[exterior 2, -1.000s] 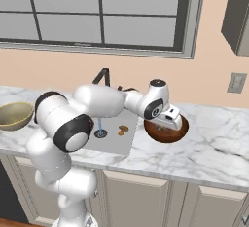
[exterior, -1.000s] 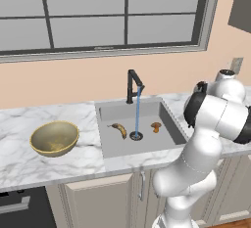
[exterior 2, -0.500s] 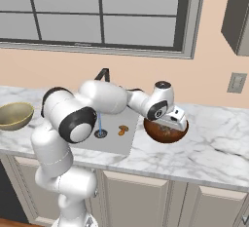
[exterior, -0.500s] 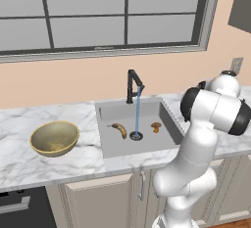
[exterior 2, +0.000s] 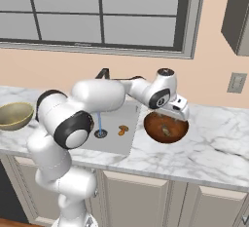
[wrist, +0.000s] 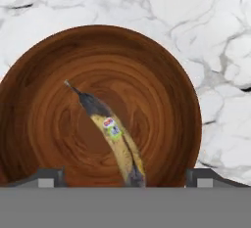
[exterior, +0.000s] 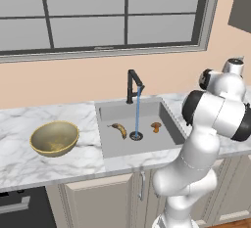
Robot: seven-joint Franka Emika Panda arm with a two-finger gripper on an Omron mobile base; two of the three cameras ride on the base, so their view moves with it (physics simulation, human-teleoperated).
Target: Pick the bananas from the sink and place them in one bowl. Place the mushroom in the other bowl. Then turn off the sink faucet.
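A spotted yellow banana with a dark stem and a small sticker (wrist: 115,144) is seen lying on the floor of the dark reddish-brown wooden bowl (wrist: 44,75), which takes up the centre of the hand view. The two dark fingertips (wrist: 46,177) are set far apart at the lower left and lower right of that frame, well clear of the fruit, so the gripper (wrist: 125,182) is judged to be released and empty – the banana rests on the bowl, not in a grasp. In the right base view the same bowl (exterior 2: 154,132) is found right of centre on the white marble counter (exterior 2: 214,143), with the gripper (exterior 2: 172,117) held directly above its rim, a position that suits a drop into the middle of the bowl.

A second small curved banana (exterior: 118,130) is left in the grey recessed sink (exterior: 110,146), left of the drain at the centre of the left base view, and the stubby orange-brown mushroom (exterior: 156,126) lies to the right of the drain. Between them a thin blue stream is poured from the slim black faucet (exterior: 131,85), so the water is not yet shut off. The wide yellow-olive brassy bowl (exterior: 54,138) is seen at centre left on the counter, well apart from the sink – it is judged to be reserved for the mushroom, and nothing can be seen inside it
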